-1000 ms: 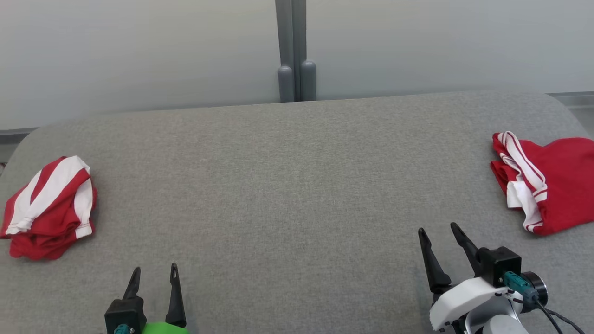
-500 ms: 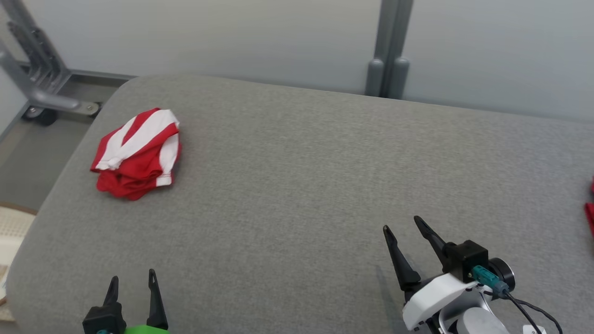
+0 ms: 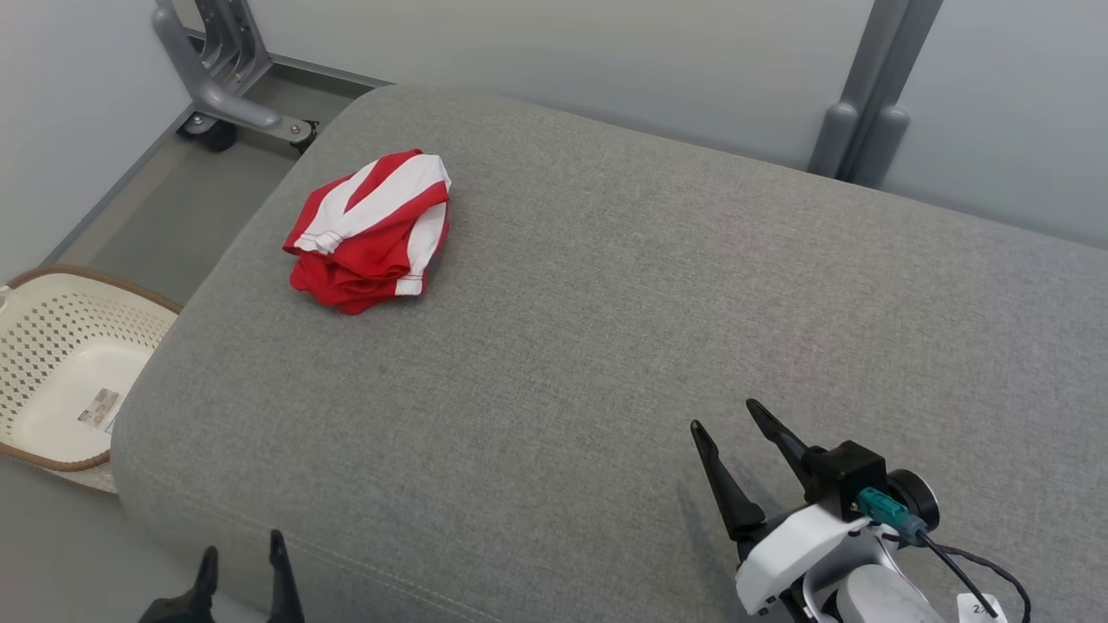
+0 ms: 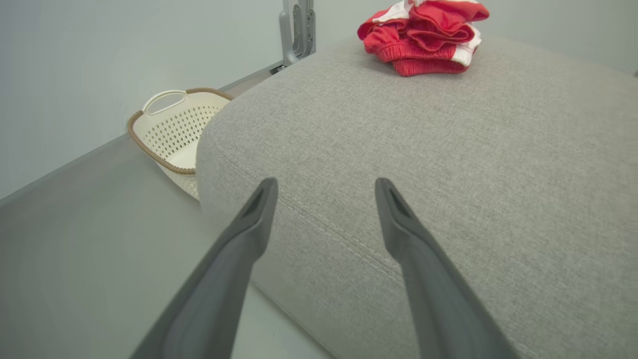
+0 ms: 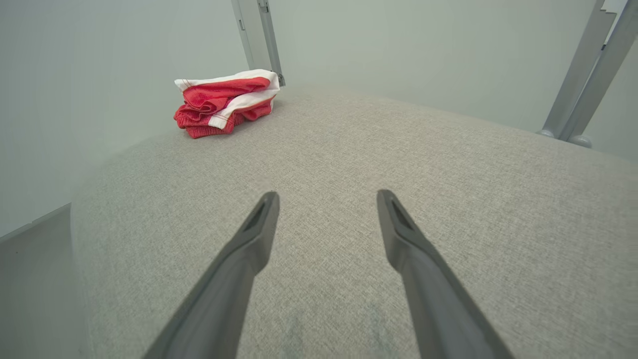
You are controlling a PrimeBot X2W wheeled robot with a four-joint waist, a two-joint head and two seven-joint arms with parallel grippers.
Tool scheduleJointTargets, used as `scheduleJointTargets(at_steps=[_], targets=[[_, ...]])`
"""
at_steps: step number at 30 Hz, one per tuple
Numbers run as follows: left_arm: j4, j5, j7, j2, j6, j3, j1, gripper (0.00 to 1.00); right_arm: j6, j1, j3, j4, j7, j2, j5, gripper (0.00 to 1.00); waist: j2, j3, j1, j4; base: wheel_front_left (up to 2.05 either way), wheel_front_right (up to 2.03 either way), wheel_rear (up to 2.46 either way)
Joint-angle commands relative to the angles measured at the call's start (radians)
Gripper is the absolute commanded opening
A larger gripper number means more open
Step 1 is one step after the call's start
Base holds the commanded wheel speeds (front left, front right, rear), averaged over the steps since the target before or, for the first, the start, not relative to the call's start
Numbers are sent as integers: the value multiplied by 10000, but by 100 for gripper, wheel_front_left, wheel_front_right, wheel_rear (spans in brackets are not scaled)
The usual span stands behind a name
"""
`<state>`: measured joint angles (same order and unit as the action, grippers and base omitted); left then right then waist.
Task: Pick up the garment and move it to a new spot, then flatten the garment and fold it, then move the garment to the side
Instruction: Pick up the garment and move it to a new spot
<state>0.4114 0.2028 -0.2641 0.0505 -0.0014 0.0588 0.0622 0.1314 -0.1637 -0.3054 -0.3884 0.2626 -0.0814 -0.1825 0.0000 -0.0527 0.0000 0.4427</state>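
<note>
Left end effector (image 3: 242, 542): fingers spread, holding nothing, at the edge of the grey surface (image 3: 606, 303). Right end effector (image 3: 725, 414): fingers spread, holding nothing, above the surface. Red-and-white garment (image 3: 368, 232): bunched on the surface, well ahead of both, far left of the right one. Basket (image 3: 52, 346): on the floor, left of the left one.

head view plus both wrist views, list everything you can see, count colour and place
garment: one, red and white, bunched near the padded surface's far left corner
padded surface: one, grey fabric, before the robot
basket: one, cream with brown rim, on the floor left of the surface
wheeled frame: one, grey metal, on the floor beyond the far left corner
post: one, grey, against the pale back wall
left gripper: one, dark fingers, open, at the surface's near left edge
right gripper: one, dark fingers, open, over the surface's near right
</note>
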Motion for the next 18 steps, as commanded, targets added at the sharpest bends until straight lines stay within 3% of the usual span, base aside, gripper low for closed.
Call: scheduleJointTargets(at_steps=[1,3,7,12,18], targets=[[192,107,6,8,-174,-50,-195,100,-17,-63,6,-21,30,-80,-61,100,0,-214,0,-271,0,0,0],[1034,205,5,168,-667,-59,-911,100,-17,-160,38,25,28,-260,-33,100,0,-488,0,-592,0,0,0],[1943,266,6,695,-1048,-100,-2236,100,-17,-343,85,179,30,-486,8,100,0,-961,0,-1002,0,0,0],[2871,479,82,1587,-1244,-340,-4344,100,-17,-649,119,401,28,-759,63,100,0,-1638,0,-1488,0,0,0],[3850,1236,1186,2727,-1293,-1068,-6608,100,-17,-1125,93,820,28,-1026,147,100,0,-2620,0,-2252,0,0,0]])
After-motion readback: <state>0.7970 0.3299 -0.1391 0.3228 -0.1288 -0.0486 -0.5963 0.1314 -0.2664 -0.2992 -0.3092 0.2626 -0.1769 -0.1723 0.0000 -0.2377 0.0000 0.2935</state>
